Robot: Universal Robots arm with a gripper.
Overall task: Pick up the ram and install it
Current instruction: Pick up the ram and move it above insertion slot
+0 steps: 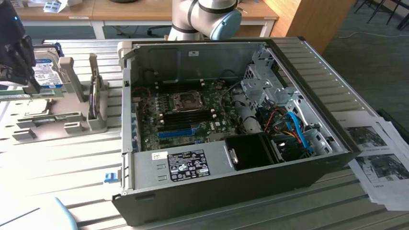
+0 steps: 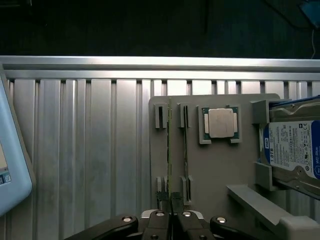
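The ram (image 2: 169, 150) is a thin green stick seen edge-on, running away from my gripper (image 2: 171, 201) over the grey parts holder (image 2: 215, 170). The two fingers are shut on it near its middle. In the exterior view the ram (image 1: 45, 93) lies level at the far left, a little above the holder (image 1: 57, 127), with my gripper (image 1: 28, 89) clamped on it. A second thin stick (image 2: 186, 150) sits in the neighbouring slot. The open computer case (image 1: 332, 96) lies well off to the exterior view's right, its motherboard (image 1: 185, 115) exposed.
The holder also carries a square silver processor chip (image 2: 220, 122) and a silver hard drive with a blue-white label (image 2: 292, 150). Printed papers (image 1: 377, 153) lie beside the case. The arm's base (image 1: 204, 17) stands behind the case. A pale blue-edged device (image 2: 12, 165) lies on the slatted table.
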